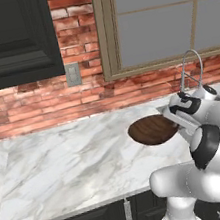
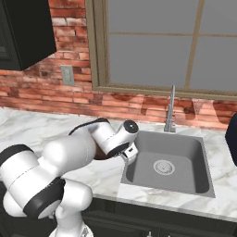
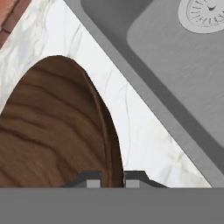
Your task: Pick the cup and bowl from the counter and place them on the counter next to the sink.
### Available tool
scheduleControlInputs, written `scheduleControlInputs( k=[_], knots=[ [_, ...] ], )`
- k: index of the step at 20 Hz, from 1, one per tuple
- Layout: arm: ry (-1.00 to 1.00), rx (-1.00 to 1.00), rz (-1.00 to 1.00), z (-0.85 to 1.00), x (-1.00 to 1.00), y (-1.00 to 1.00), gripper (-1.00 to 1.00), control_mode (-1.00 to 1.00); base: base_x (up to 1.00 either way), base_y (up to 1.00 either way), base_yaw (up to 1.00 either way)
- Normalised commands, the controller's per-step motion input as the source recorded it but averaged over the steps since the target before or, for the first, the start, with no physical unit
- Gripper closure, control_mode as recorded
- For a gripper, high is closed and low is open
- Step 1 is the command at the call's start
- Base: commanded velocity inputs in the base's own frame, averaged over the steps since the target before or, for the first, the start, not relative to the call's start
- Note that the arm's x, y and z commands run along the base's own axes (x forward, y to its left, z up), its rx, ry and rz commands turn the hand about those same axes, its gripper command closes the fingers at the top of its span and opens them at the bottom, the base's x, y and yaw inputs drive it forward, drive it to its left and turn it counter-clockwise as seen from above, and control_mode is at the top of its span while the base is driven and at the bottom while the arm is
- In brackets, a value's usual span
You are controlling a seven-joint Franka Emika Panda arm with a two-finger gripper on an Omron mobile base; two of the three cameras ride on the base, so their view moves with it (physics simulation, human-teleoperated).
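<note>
The tool has its two finger tips nearly together over the rim of the bowl, one tip inside the rim and one outside, so it grips the bowl by its edge. In the hand view the bowl takes up the left half of the frame, its dark grain plain to see, with its lower part cut off at the bottom. A strip of white worktop runs diagonally between the bowl and the sink, whose drain sits in the upper right corner. In the left base view the bowl sits right of centre just beside the sink's left edge, its right side hidden behind the arm's wrist. In the right base view the arm covers nearly all of the bowl, left of the sink; whether the bowl rests on the worktop or hangs just above it, I cannot tell
</note>
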Motion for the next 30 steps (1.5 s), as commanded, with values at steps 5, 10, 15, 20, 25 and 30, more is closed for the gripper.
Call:
scheduleControlInputs(
  k=[5, 10, 15, 20, 25, 30],
  knots=[
    [-0.01, 0.00, -0.05, -0.23, -0.09, -0.07, 1.00, -1.00, 0.00, 0.00, 0.00],
    [-0.01, 0.00, -0.03, -0.30, -0.11, 0.00, 1.00, -1.00, 0.00, 0.00, 0.00],
    [0.00, 0.00, -0.01, -0.09, -0.01, 0.00, 1.00, -1.00, 0.00, 0.00, 0.00],
    [0.00, 0.00, 0.00, 0.00, 0.00, 0.00, -1.00, -1.00, 0.00, 0.00, 0.00],
    [-0.01, 0.00, 0.00, 0.00, 0.00, 0.01, -1.00, -1.00, 0.00, 0.00, 0.00],
    [-0.05, -0.01, 0.00, 0.07, -0.01, 0.01, -1.00, -1.00, 0.00, 0.00, 0.00]
  ],
)
